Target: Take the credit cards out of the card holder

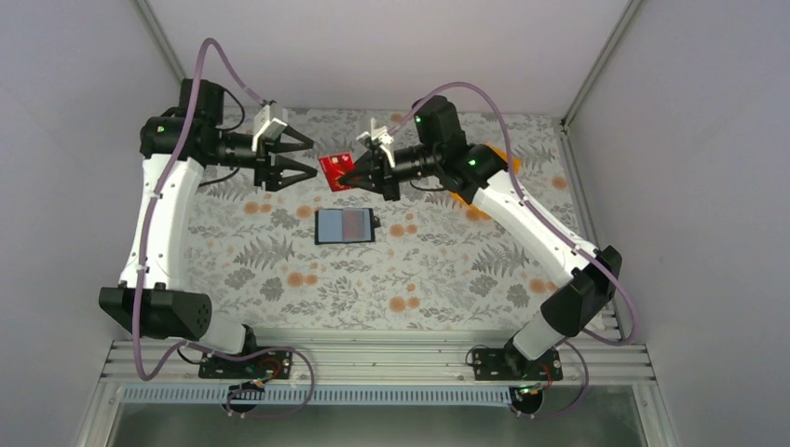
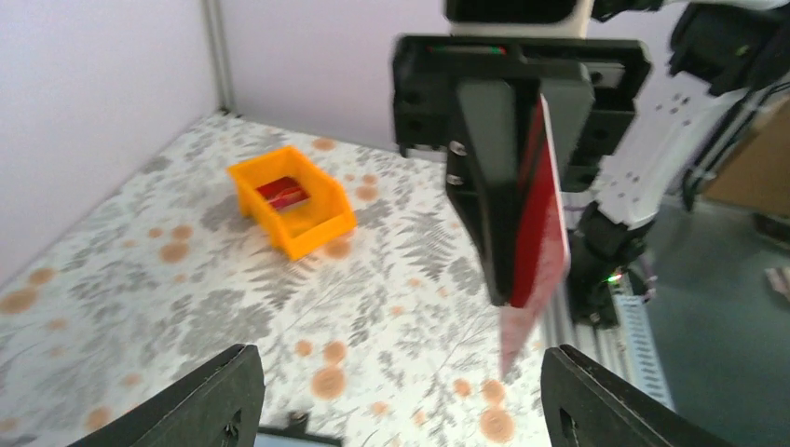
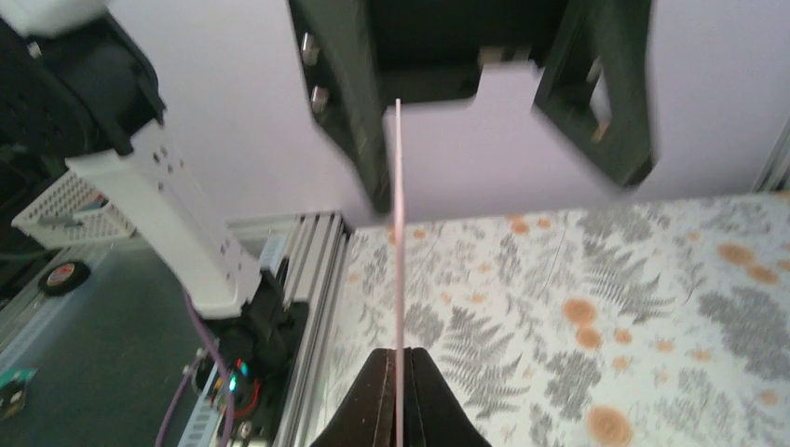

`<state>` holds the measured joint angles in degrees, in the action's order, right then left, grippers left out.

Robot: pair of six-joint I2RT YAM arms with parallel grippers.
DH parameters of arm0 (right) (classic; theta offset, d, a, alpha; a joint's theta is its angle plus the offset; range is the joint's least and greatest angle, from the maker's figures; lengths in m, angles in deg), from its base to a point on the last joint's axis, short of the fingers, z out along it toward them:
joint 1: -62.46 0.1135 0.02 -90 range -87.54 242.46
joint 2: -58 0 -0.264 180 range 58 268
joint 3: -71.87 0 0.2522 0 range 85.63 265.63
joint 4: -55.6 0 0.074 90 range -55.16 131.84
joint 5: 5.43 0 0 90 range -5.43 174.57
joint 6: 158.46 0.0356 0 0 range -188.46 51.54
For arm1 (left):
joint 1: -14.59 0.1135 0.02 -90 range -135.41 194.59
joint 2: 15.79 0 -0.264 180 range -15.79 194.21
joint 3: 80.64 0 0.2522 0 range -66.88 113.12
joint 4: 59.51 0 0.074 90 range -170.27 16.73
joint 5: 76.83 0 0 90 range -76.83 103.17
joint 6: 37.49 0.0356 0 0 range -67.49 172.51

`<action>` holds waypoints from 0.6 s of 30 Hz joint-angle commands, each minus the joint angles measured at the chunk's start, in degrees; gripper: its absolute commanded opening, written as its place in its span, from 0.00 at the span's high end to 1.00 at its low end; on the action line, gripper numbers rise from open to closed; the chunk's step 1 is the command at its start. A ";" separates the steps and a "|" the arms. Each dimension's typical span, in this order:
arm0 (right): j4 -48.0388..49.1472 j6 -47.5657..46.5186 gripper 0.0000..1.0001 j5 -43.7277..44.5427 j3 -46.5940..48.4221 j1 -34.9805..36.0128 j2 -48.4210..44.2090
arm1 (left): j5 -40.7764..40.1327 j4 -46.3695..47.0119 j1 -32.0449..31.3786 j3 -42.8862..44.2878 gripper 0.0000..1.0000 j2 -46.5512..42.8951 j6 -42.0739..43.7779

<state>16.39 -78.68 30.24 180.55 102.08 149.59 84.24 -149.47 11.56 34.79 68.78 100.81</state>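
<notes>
One wallet [image 1: 345,226] lies open and flat on the table [image 1: 447,270], nearest the arm bases. Whether more cards sit in its pockets cannot be told from here.

Above and beyond it the right gripper [image 1: 356,175] is clamped on a red card [image 1: 331,169], held in the air clear of the table. The right wrist view shows the card edge-on, pinched only at its near edge, with most of its length standing free past the fingertips. That is the weak point. With so short a bite the card can pivot or slide out on any quick swing or jolt, and it would drop somewhere near the wallet.

Just beyond the card's free end the left gripper [image 1: 312,156] faces it with its jaws spread wide, holding nothing. If a handover is meant, closing off-centre or moving in too far would push the card sideways out of the pinch, or bring the two grippers into contact.

Farthest back is the bin [image 2: 312,233], with a second card [image 2: 282,193] in it. It stands close behind the right arm, so a wide turn toward it could nudge it.
</notes>
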 commanded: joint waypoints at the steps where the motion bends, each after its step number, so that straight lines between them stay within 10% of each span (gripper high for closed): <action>1: -13.65 -9.30 0.96 3.69 -0.20 2.79 0.37 | -7.19 -1.53 0.46 2.54 0.24 -2.20 5.95; 18: -16.90 -12.79 0.96 12.93 5.51 1.69 2.05 | -12.54 -1.67 -6.02 1.94 0.25 -1.81 5.71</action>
<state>0.23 -89.59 37.13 184.24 105.27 152.35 73.92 -149.89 6.31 36.12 68.02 104.26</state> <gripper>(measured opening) 0.045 0.738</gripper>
